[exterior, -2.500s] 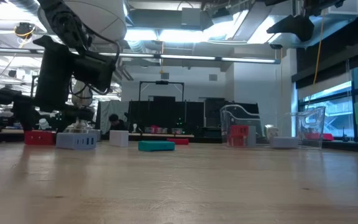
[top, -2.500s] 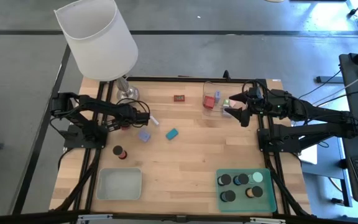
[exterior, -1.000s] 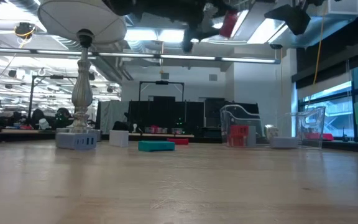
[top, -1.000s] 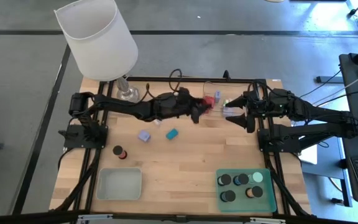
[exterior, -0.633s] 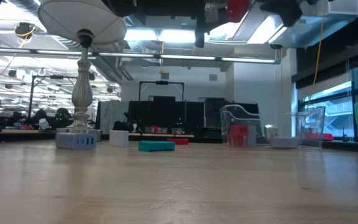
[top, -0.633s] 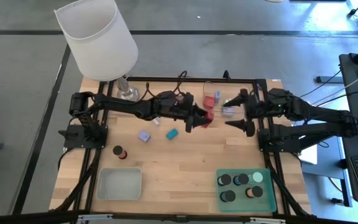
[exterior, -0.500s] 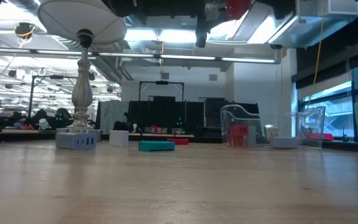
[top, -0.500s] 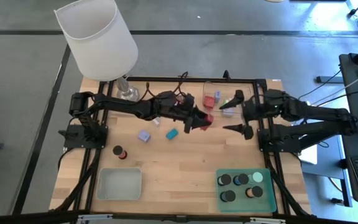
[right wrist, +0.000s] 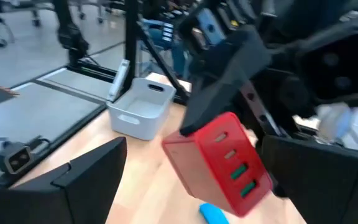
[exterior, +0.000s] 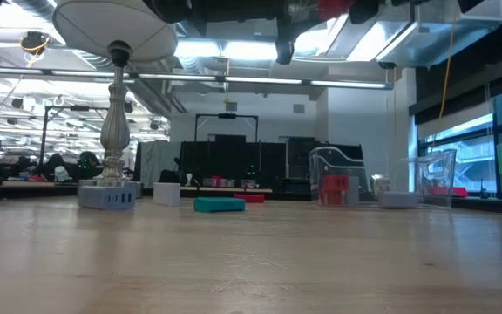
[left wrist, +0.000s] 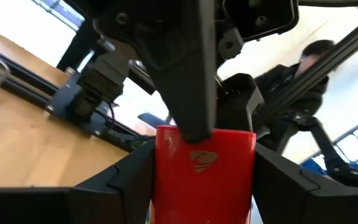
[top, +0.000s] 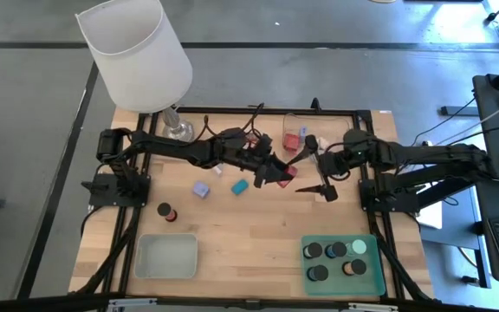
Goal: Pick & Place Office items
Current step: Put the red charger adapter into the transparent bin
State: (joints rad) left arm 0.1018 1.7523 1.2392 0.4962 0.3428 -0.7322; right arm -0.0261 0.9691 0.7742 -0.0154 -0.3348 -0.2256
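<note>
The left gripper [top: 281, 172] is clamping a red rectangular plastic block [left wrist: 202, 163] in its jaws, holding it up in the air over the middle of the wooden table [top: 249, 230]. The right gripper [top: 314, 167] is hanging just beside it with its jaws spread wide, one on either side of the block without touching it. Beyond the left jaws, a teal block [top: 239, 186] and a lilac-blue block [top: 201, 189] are lying on the table.

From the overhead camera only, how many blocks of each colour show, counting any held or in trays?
Red block: 3
Lilac-blue block: 2
Teal block: 1
Total: 6
</note>
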